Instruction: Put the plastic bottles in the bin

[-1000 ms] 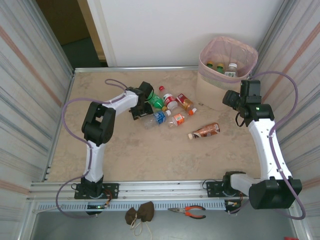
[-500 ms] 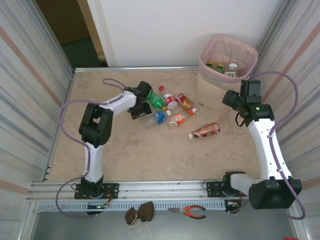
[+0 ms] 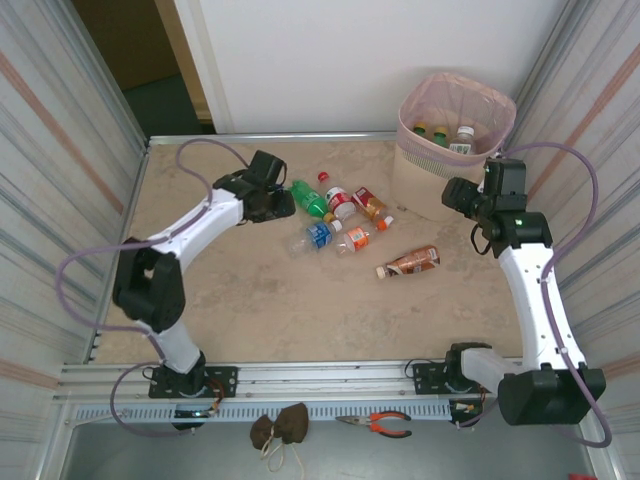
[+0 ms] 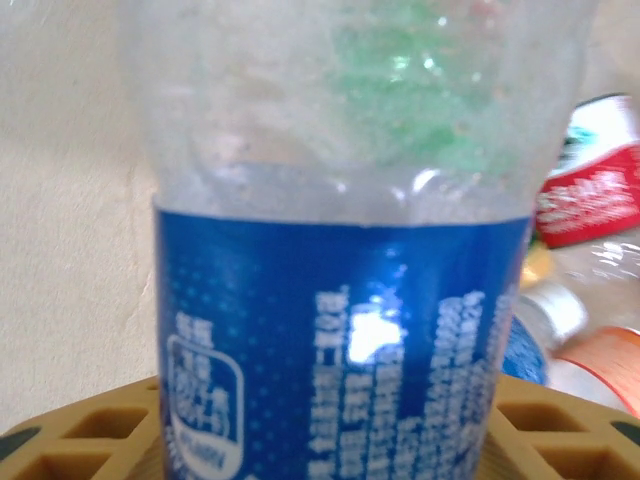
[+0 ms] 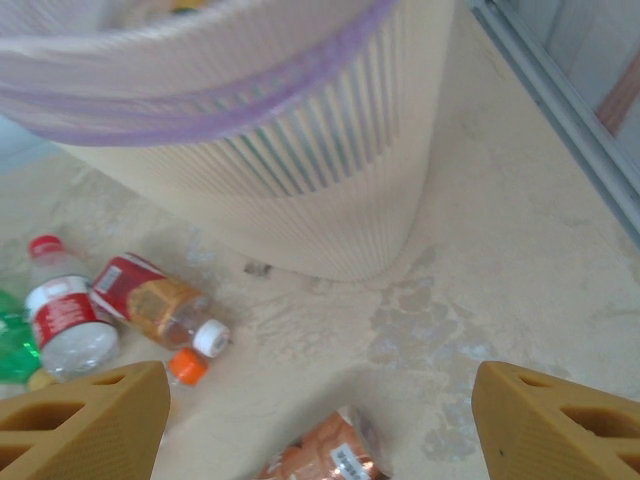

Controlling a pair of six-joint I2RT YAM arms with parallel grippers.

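A clear plastic bottle with a blue label [image 4: 340, 330] stands between the fingers of my left gripper [image 4: 320, 445], which is shut on it. That gripper [image 3: 272, 200] is just left of a green bottle [image 3: 308, 198]. Several more bottles lie mid-table: a red-capped one [image 3: 338, 202], a brown-orange one [image 3: 368, 203], a blue-labelled one [image 3: 315, 236], an orange-capped one [image 3: 358, 238] and a brown one [image 3: 412, 261]. The bin [image 3: 455, 150], pink-rimmed, stands at the back right with bottles inside. My right gripper [image 3: 458, 196] hangs open beside the bin [image 5: 300, 180], above the brown bottle [image 5: 325, 455].
Corrugated metal walls [image 3: 70, 180] close in both sides, and a white wall stands behind. The right wall's rail [image 5: 560, 90] runs close past the bin. Pliers [image 3: 375, 425] and a brown cloth [image 3: 280, 428] lie on the front ledge, below the arm bases.
My left arm has lifted and its gripper has drawn back-left out of the bottle cluster, jaws narrowing on the blue-labelled bottle. The right arm has barely moved.
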